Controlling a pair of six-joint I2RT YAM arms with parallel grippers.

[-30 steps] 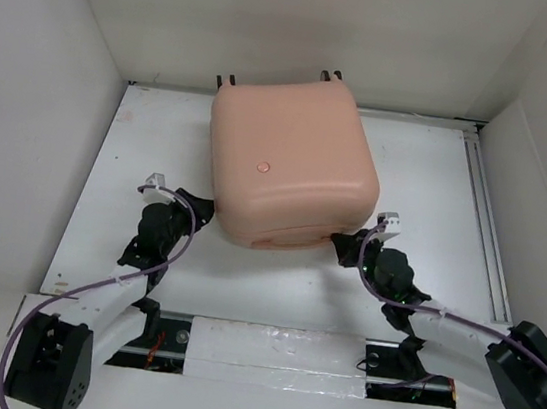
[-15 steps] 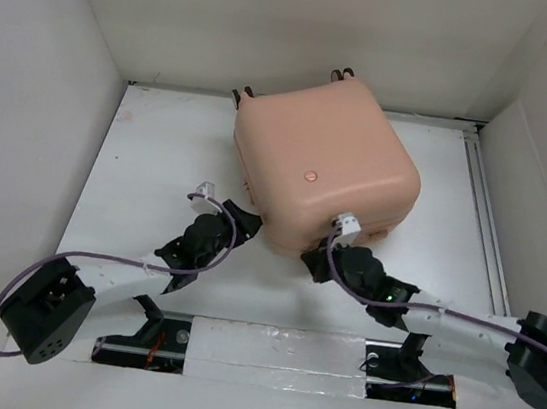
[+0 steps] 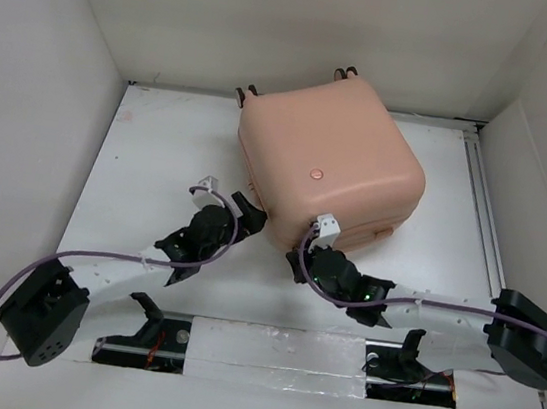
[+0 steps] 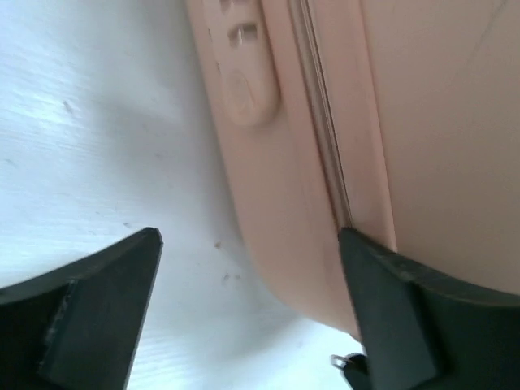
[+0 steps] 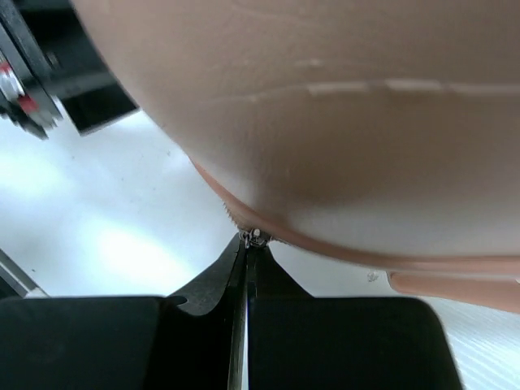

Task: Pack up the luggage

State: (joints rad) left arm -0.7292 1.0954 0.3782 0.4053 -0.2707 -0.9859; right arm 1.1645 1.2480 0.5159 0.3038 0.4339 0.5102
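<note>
The pale pink luggage [image 3: 330, 162] lies closed on the white table [image 3: 150, 148], turned at an angle, with its round button mark facing up. My left gripper [image 3: 244, 211] is open beside its near-left side. In the left wrist view the fingers [image 4: 106, 301] straddle the shell's lower edge [image 4: 276, 203] and the zipper seam. My right gripper [image 3: 296, 260] is at the near corner, shut on the small metal zipper pull [image 5: 255, 237] under the curved shell [image 5: 325, 97].
White walls enclose the table on three sides. A metal rail [image 3: 484, 212] runs along the right edge. The luggage's wheels [image 3: 346, 73] point at the back wall. Both arm bases and a slotted bar [image 3: 274, 351] sit at the near edge.
The luggage has shifted right and turned. My left gripper has opened and let go of its side. The right gripper has moved left along the seam to the near corner, still shut.
</note>
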